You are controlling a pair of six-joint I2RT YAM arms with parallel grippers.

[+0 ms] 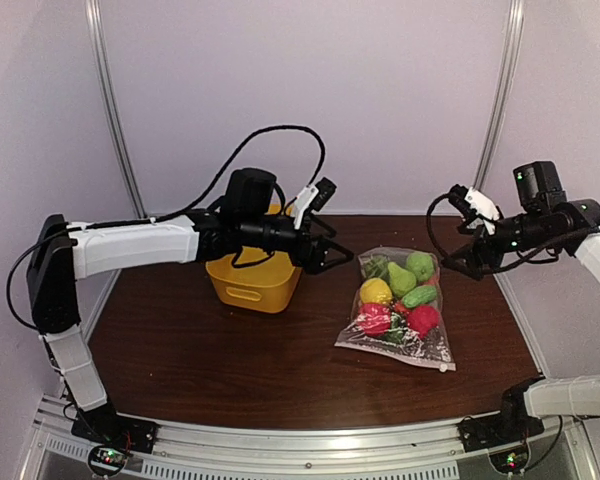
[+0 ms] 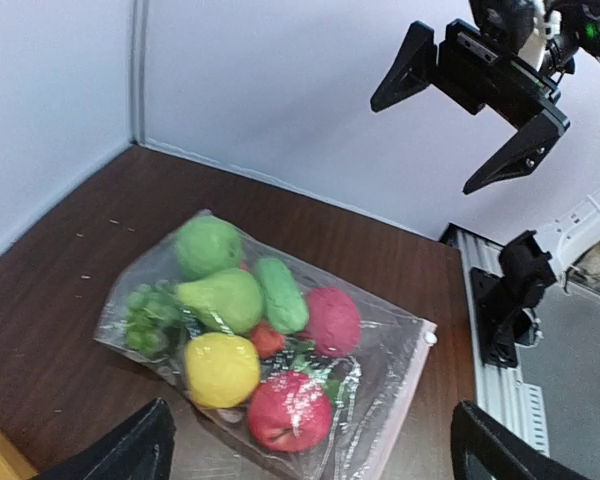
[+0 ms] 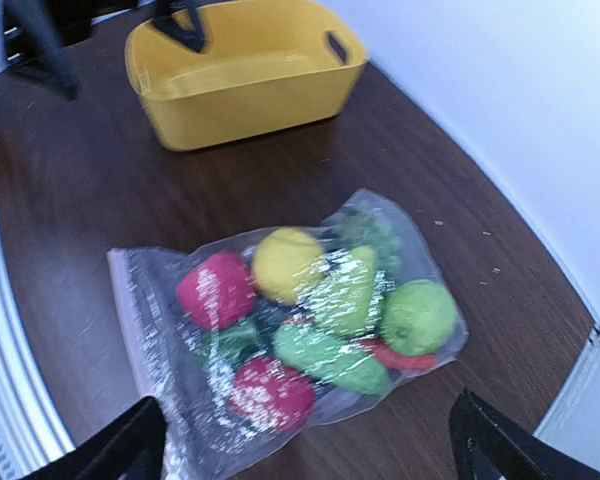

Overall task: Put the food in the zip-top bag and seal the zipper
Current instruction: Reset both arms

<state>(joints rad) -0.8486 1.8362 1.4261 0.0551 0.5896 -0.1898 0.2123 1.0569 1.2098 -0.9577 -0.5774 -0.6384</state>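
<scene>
The zip-top bag, holding the food, lay flat on the table beside the yellow basket. The left gripper and right gripper hovered above it, both spread and empty.

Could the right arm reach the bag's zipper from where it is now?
Probably yes. The right gripper hangs open above the table beside the bag, the zipper lies exposed on its near edge, and the left gripper is off by the basket.
</scene>
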